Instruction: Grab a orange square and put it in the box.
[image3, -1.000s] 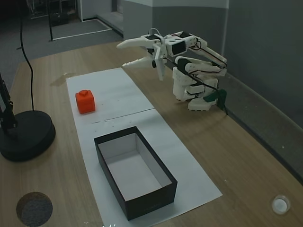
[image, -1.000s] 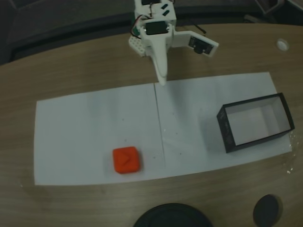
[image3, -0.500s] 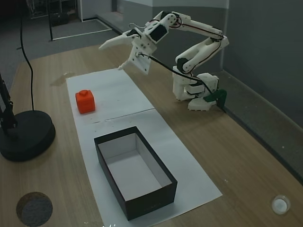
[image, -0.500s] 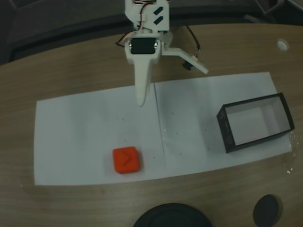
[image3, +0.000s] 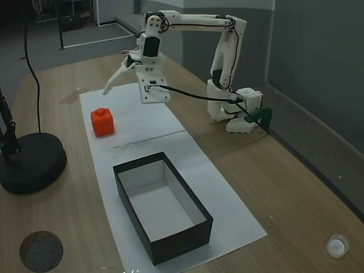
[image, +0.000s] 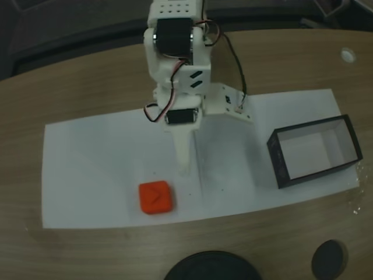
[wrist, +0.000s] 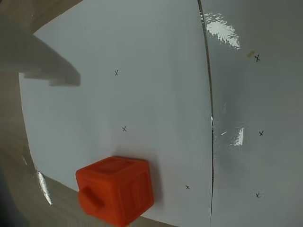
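The orange square (image: 155, 197) lies on the white paper near its front edge; it is also in the other fixed view (image3: 102, 122) and low in the wrist view (wrist: 116, 189). My gripper (image: 185, 168) hangs over the paper just behind and to the right of it, tip pointing down at the sheet, not touching the block. From the side, the gripper (image3: 110, 91) is above and behind the block, and it looks open with nothing in it. One white finger (wrist: 47, 66) shows at the wrist view's upper left. The black-walled box (image: 315, 150) stands empty at the paper's right end (image3: 162, 207).
White paper sheets (image: 105, 151) cover the middle of the wooden table. A round black lamp base (image3: 28, 162) sits at the front edge (image: 213, 267), with a small black disc (image: 328, 256) beside it. A small white cap (image: 348, 55) lies at the far right.
The arm has stretched out from the back of the table, carrying the gripper forward over the paper to just beside the orange square. Block and box have not moved.
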